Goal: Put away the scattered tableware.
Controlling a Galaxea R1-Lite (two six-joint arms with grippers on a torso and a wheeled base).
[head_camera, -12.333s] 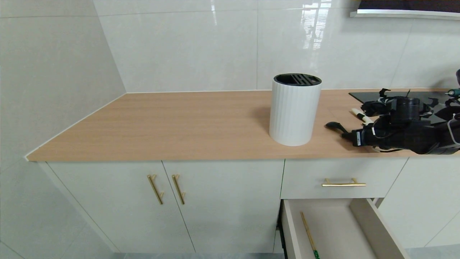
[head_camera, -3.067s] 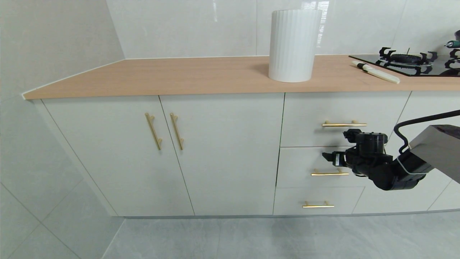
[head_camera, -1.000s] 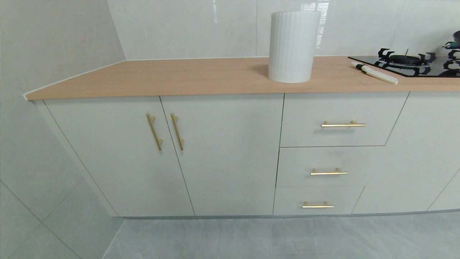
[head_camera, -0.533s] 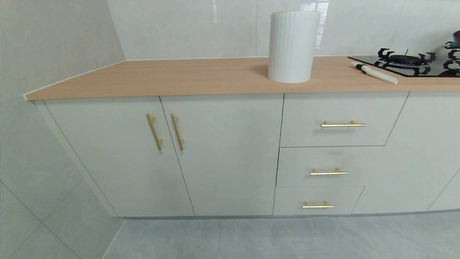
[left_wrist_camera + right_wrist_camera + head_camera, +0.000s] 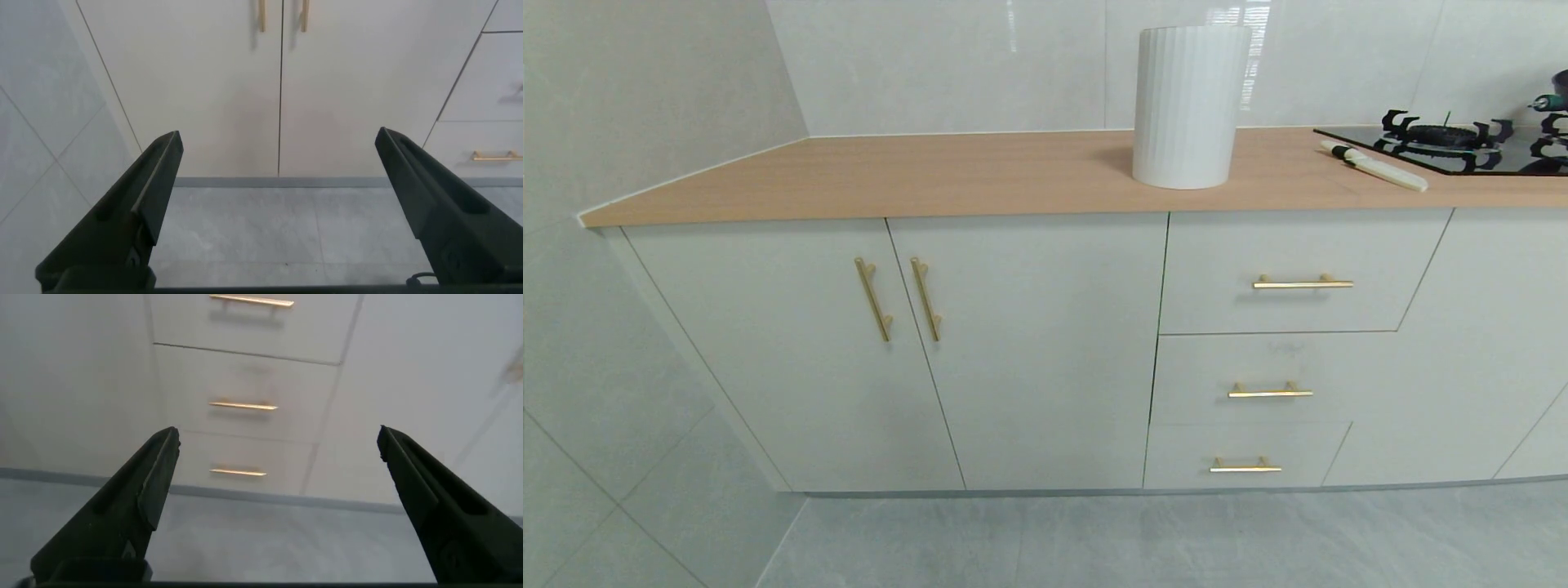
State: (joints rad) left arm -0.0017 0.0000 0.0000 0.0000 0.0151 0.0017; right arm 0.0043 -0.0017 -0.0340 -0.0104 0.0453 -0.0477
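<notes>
Cream middle drawer, open earlier, now shut; my left gripper and right gripper hang low, fingers spread.

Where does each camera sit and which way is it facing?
Head view: robot's head, looking forward and down at countertop, cupboard doors, drawers.
Left wrist view: left wrist, facing cupboard doors and floor; open left gripper frames it.
Right wrist view: right wrist, facing drawers; open right gripper frames it.
Head and right wrist views share the three drawers.
</notes>
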